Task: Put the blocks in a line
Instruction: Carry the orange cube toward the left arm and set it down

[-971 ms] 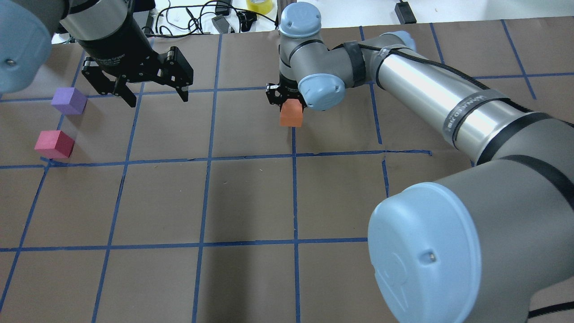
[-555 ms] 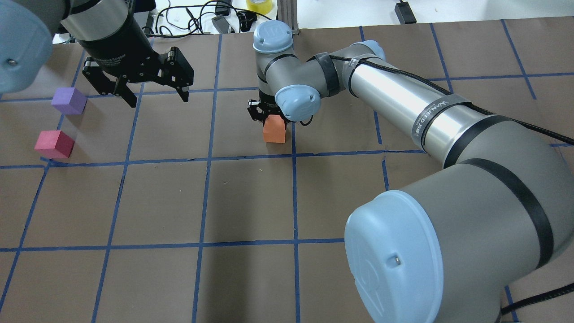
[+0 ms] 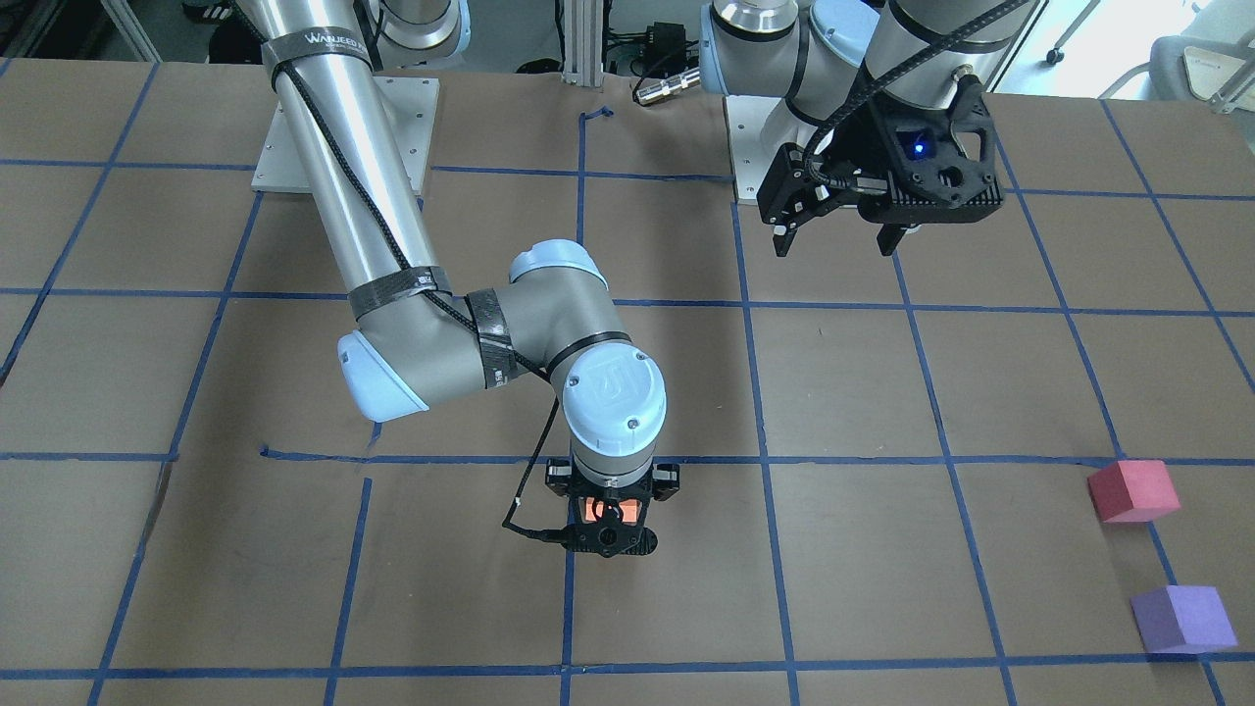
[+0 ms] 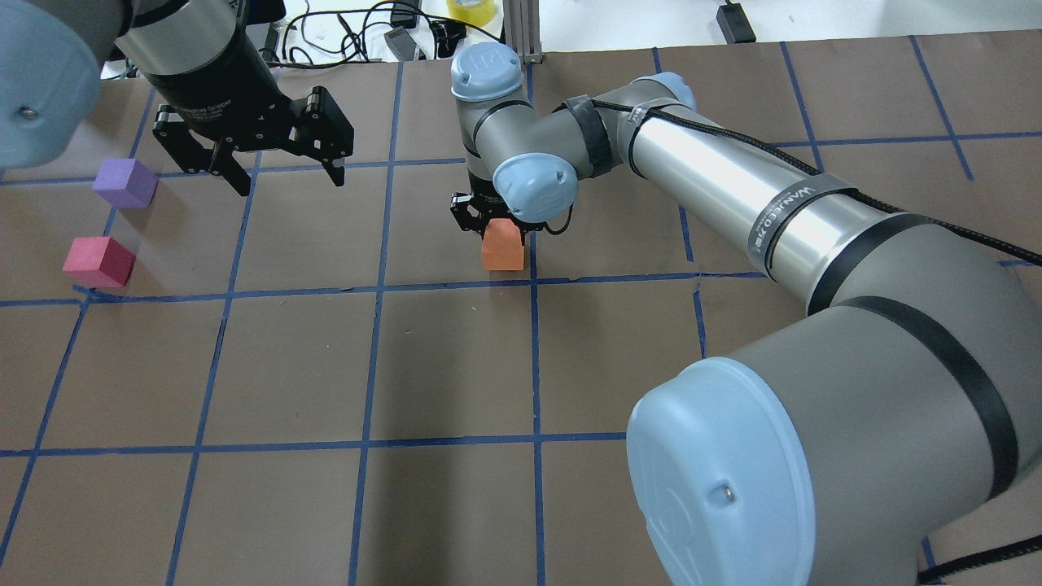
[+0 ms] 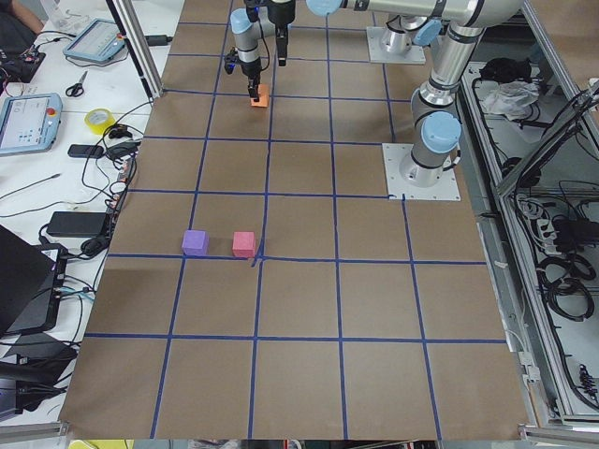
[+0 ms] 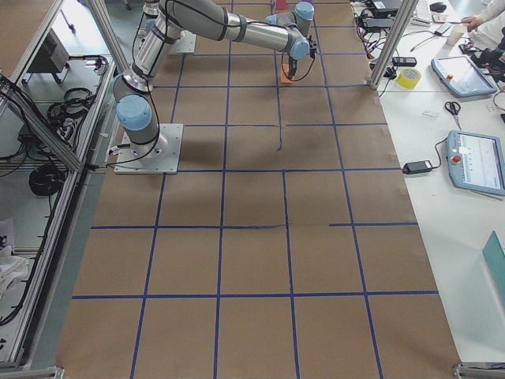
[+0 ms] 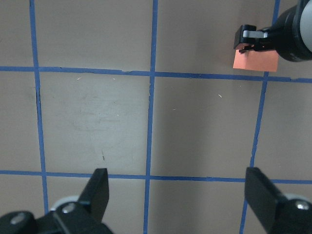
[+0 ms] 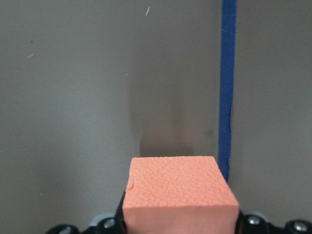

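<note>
My right gripper [image 4: 498, 231] is shut on the orange block [image 4: 502, 251] and holds it low over the table, just left of a blue tape line. The block shows at the bottom of the right wrist view [image 8: 180, 190]; I cannot tell whether it touches the surface. My left gripper [image 4: 289, 184] is open and empty, hovering above the table right of the purple block [image 4: 124, 182]. The red-pink block [image 4: 98, 261] sits just nearer than the purple one, at the table's left. Both also show in the front view, purple [image 3: 1181, 618] and red-pink [image 3: 1132, 490].
The brown table carries a grid of blue tape lines [image 4: 374, 289]. Cables and a yellow tape roll [image 4: 472, 8] lie beyond the far edge. The arms' base plates [image 3: 338, 132] sit at the robot's side. Tablets [image 6: 477, 162] lie on a side bench.
My right arm has carried the orange block left and toward the near side, and lower. The left gripper and the purple and red-pink blocks have stayed put.
</note>
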`<control>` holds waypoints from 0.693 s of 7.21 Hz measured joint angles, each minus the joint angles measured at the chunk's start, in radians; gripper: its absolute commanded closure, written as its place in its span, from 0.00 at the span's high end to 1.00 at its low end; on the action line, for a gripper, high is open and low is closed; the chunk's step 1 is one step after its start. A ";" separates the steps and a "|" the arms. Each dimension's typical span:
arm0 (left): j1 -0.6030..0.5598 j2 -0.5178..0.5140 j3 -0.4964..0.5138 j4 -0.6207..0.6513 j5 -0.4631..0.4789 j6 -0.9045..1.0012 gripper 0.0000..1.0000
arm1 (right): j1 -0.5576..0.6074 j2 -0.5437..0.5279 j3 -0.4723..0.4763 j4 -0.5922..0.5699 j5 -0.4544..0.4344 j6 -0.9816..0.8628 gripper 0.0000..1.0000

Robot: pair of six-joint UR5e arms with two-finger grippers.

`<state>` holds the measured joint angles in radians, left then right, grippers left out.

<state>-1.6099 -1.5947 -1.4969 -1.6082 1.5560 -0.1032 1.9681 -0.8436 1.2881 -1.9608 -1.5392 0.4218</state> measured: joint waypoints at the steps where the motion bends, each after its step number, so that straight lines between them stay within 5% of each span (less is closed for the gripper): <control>1: -0.001 -0.003 0.000 0.001 -0.001 -0.003 1.00 | 0.000 0.001 0.002 -0.001 -0.007 -0.022 0.19; 2: -0.002 -0.007 0.001 0.005 -0.002 -0.007 1.00 | 0.000 0.005 0.005 -0.010 -0.008 -0.032 0.26; 3: -0.003 -0.009 0.002 0.011 -0.002 -0.009 1.00 | 0.000 0.008 0.010 -0.022 -0.008 -0.038 0.81; 4: -0.001 -0.003 0.002 0.014 -0.001 -0.006 1.00 | 0.000 0.010 0.015 -0.031 -0.008 -0.041 0.99; 5: 0.002 0.001 0.005 0.015 -0.002 0.000 1.00 | 0.000 0.010 0.021 -0.035 -0.007 -0.048 1.00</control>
<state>-1.6083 -1.5936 -1.4916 -1.5936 1.5543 -0.1036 1.9681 -0.8334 1.3090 -1.9962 -1.5466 0.3742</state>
